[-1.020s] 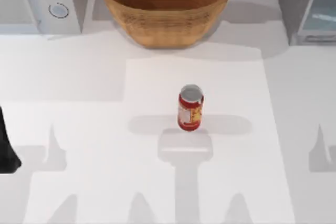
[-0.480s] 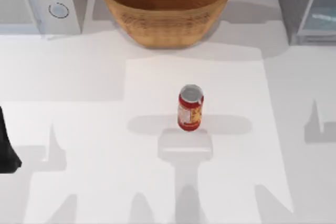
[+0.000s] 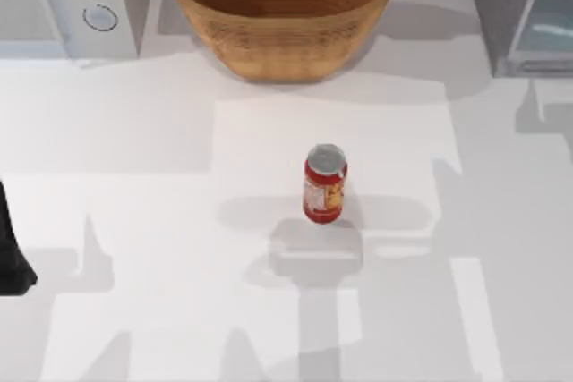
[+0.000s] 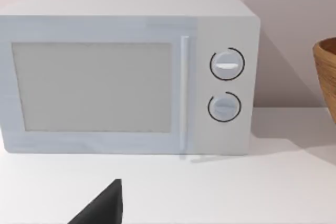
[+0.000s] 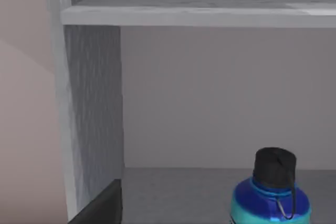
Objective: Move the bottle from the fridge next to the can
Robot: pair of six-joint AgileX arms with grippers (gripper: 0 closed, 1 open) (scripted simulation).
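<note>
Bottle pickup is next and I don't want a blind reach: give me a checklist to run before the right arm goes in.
1. Bottle upright on the fridge floor: ok.
2. Fridge interior open to the right wrist view: ok.
3. Shelf above leaves room over the cap: ok.
4. Right tool open: cannot tell.
5. Can upright mid-table with bare table beside it: ok.
6. Left arm parked at the table's left edge: ok.

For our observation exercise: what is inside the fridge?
In the right wrist view, the bottle stands on the fridge floor beneath a shelf. Its lower body is cut off, and the shelf's top is in sight.
</note>
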